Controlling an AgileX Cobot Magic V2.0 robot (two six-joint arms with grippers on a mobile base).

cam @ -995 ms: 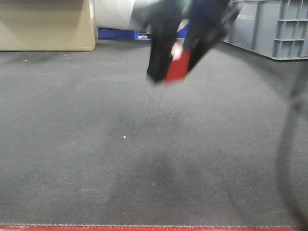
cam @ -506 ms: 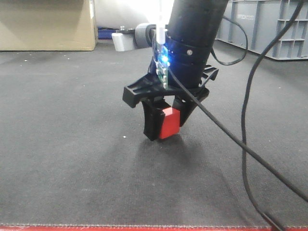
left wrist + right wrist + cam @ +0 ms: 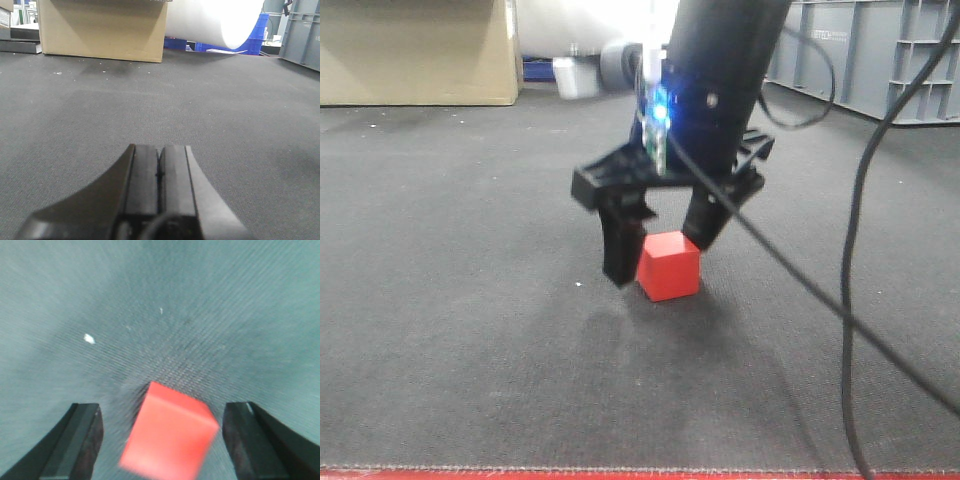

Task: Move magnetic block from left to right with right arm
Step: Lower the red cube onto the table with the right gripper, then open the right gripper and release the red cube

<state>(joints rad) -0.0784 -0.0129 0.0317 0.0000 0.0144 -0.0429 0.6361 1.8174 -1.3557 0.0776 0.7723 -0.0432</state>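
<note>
The magnetic block [image 3: 669,267], a small bright red cube, rests on the dark grey mat [image 3: 470,330] near the middle of the front view. My right gripper [image 3: 665,250] hangs over it, open, one finger on each side and clear of its faces. In the right wrist view the block [image 3: 170,435] lies between the two spread fingers [image 3: 80,440], with a gap on either side. My left gripper [image 3: 160,165] shows only in its own wrist view, well above the mat, its pads pressed together on nothing.
A cardboard box [image 3: 420,50] stands at the back left and grey plastic crates [image 3: 880,55] at the back right. Black cables [image 3: 850,250] trail from the right arm across the right side. A red strip [image 3: 620,473] edges the mat's front.
The right gripper came down with the block, set it on the mat and opened. The block now sits free between the fingers.
</note>
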